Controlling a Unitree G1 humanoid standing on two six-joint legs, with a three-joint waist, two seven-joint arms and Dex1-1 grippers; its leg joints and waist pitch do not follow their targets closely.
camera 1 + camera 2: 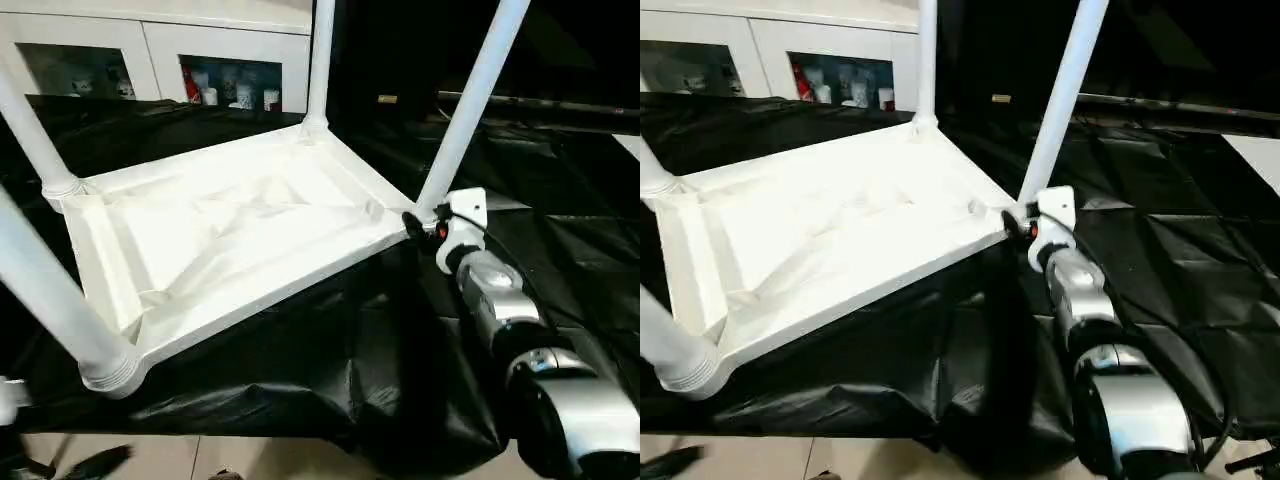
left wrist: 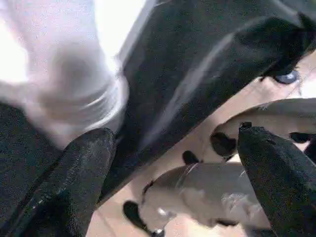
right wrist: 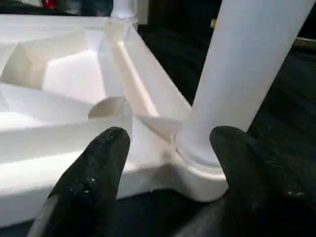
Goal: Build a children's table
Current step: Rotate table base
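Straddling a leg (image 3: 247, 74) base, the right pincer (image 3: 170, 148) gapes.

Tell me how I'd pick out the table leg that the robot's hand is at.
Find the white tabletop lying upside down on the black sheet, with a leg standing up from each corner. The one you want is the leg at the corner beside the silver forearm. Unlike the other three, it has the black fingers of the right gripper either side of its base.

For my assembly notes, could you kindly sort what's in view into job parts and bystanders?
Job:
tabletop
four legs, standing in its corner sockets
right pincer

Bystanders:
black sheet
white cabinet
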